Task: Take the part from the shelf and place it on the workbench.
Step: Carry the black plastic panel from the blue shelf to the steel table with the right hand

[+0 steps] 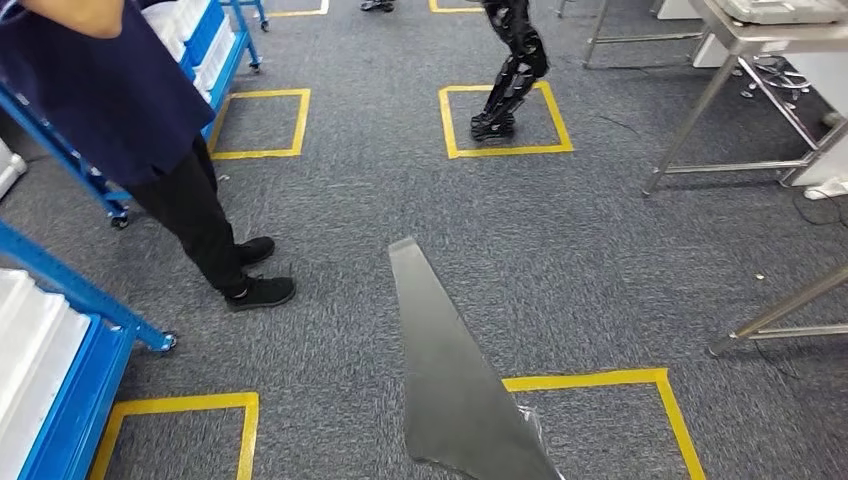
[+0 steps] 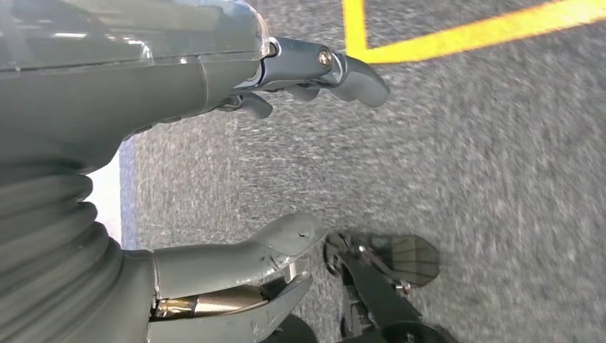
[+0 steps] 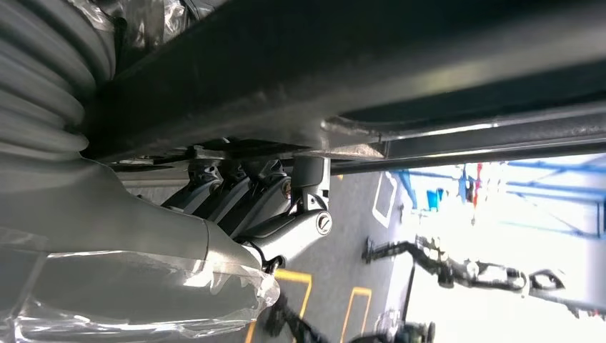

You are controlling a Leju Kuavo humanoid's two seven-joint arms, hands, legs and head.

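The part (image 1: 445,370) is a long, flat grey sheet piece. In the head view it rises from the bottom centre of the picture and tapers toward its far end above the carpet. In the right wrist view my right hand (image 3: 250,207) grips the part (image 3: 357,78), its dark fingers curled against the underside. My left hand (image 2: 143,93) hangs over the grey carpet with fingers (image 2: 343,71) and thumb (image 2: 250,250) apart and nothing between them. The steel workbench (image 1: 770,35) stands at the far right. The blue shelf (image 1: 70,290) with white bins is at the left edge.
A person in dark clothes (image 1: 190,200) stands close at the left, beside the shelf. Another humanoid robot's black legs (image 1: 515,60) stand in a yellow floor square ahead. A second metal table leg (image 1: 780,315) slants in at the right. Yellow tape squares mark the carpet.
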